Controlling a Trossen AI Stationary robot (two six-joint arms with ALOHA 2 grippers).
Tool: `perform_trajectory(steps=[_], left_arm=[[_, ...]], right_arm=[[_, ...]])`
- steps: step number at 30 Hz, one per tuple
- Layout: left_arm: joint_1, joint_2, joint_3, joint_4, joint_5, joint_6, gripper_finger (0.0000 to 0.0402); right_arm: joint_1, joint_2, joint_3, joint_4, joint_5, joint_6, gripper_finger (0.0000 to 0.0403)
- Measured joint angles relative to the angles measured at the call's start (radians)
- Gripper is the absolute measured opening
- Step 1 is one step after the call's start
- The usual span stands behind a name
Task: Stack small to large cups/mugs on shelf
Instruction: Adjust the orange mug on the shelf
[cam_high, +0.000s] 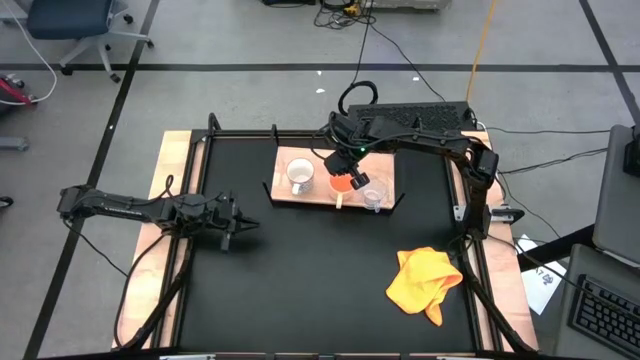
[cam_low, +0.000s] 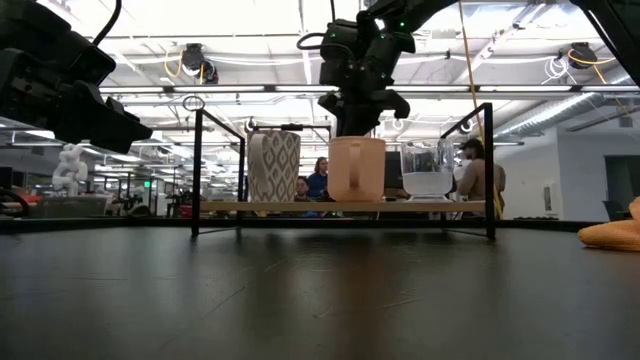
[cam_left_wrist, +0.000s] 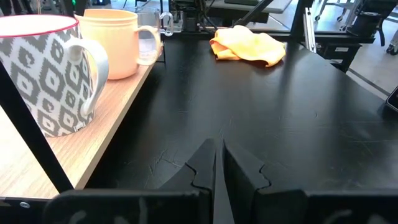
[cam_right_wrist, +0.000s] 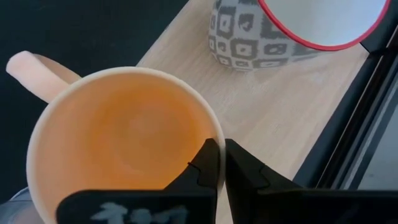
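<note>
On the light-wood shelf (cam_high: 285, 195) at the table's far middle stand three vessels on their bases: a white grey-patterned mug (cam_high: 300, 176) with a red rim, an orange-yellow mug (cam_high: 343, 183) and a clear glass cup (cam_high: 373, 197). My right gripper (cam_right_wrist: 219, 149) is shut and points down, right over the orange-yellow mug's rim (cam_right_wrist: 211, 127). In the low view my right gripper (cam_low: 358, 125) ends just at the mug's top (cam_low: 356, 140). My left gripper (cam_high: 240, 225) is shut and empty, low over the table at the left. My right gripper comes from above with its shut fingertips (cam_right_wrist: 208, 155) at the orange-yellow mug's rim, on the side away from the handle (cam_right_wrist: 37, 68). I cannot tell whether they touch the rim. The mug stands upright on the shelf.
A crumpled yellow cloth (cam_high: 425, 280) lies near the table's right near corner. Black brackets (cam_low: 195, 170) rise at the shelf's ends. The black tabletop (cam_high: 300, 290) stretches between the shelf and the near edge. People show in the room behind (cam_low: 475, 170).
</note>
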Motion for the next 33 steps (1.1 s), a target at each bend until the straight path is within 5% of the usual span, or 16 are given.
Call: perform_trajectory(steps=[33], left_arm=[[0.0, 0.0, 0.0, -0.014, 0.002, -0.002, 0.0033]], right_arm=[[-0.012, 0.039, 0.001, 0.017, -0.048, 0.058, 0.0015]])
